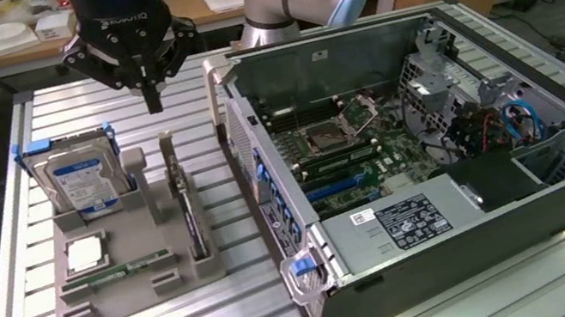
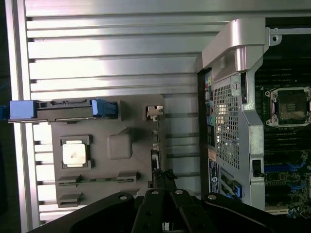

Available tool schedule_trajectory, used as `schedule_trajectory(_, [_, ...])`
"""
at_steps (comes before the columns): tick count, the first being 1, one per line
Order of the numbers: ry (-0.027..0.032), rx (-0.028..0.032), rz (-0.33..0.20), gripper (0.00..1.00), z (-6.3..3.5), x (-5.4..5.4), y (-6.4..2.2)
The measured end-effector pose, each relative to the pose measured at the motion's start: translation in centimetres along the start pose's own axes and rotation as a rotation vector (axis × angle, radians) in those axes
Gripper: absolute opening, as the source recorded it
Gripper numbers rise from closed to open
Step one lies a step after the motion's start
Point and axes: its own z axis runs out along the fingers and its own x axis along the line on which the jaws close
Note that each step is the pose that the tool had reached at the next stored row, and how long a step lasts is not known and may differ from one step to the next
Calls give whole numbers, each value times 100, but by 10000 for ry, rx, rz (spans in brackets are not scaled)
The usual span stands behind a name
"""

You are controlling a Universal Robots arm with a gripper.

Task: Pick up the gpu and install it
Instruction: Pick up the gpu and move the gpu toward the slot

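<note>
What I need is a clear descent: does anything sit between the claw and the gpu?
Nothing visible does. The claw hangs in open air above the gpu, which stands on edge in the grey tray; the hard drive stands apart, toward the exterior view's left.

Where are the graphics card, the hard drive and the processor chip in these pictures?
graphics card (image 1: 192, 222), exterior view, dark side of the standing card.
hard drive (image 1: 81, 183), exterior view, blue-white label.
processor chip (image 2: 74, 155), wrist view, silvery top.
</note>
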Motion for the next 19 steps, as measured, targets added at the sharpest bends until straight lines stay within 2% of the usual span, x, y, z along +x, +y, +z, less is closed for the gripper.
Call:
schedule_trajectory(3, [0,0,0,11,0,0,0])
schedule_trajectory(4, [0,0,0,16,0,0,0])
schedule_trajectory(5, [1,1,0,16,-1,0,0])
schedule_trajectory(7, [0,1,0,29,0,0,0])
schedule_trajectory(10, [0,0,0,35,0,0,0])
schedule_trajectory(12, [0,0,0,47,0,0,0])
schedule_trajectory(13, [0,0,-9,47,0,0,0])
schedule_trajectory(14, [1,1,-47,53,0,2,-1])
schedule_trajectory(19, [19,2,-391,53,5,17,-2])
